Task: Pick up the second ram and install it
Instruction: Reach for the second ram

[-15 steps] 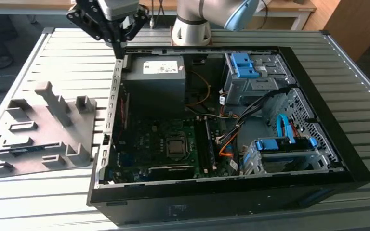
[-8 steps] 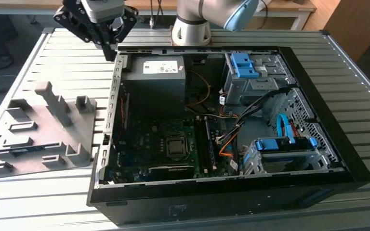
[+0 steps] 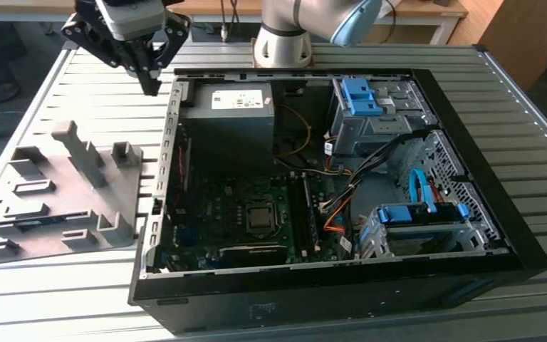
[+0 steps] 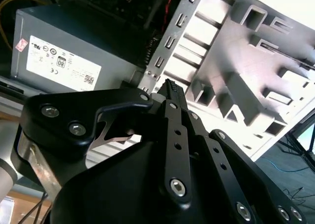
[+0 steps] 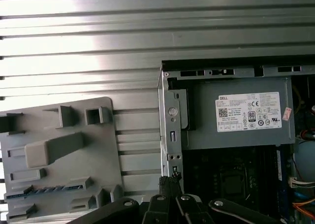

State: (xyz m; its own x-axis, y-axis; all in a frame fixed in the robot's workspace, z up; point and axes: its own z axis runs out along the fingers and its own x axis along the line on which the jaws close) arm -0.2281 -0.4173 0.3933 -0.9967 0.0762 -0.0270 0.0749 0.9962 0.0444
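Observation:
The second ram (image 3: 40, 222) is a thin blue-green stick lying in a long slot of the grey tray (image 3: 65, 192), at the exterior view's left. In the first wrist view the ram (image 5: 44, 190) sits low in the same tray (image 5: 64, 150). My gripper (image 3: 150, 85) hangs above the slatted table beside the far left corner of the open computer case (image 3: 293, 178), well away from the ram. Both wrist views show its black fingertips (image 4: 170, 86) pressed together with nothing between them, the gripper (image 5: 172, 177) shut just outside the case wall.
Inside the case are a grey power supply (image 3: 231, 107), the motherboard (image 3: 254, 214) with memory slots (image 3: 304, 210) beside the processor socket, blue drive brackets (image 3: 364, 96) and loose cables. The robot base (image 3: 283, 43) stands behind the case. The tray has upright posts (image 3: 88, 153).

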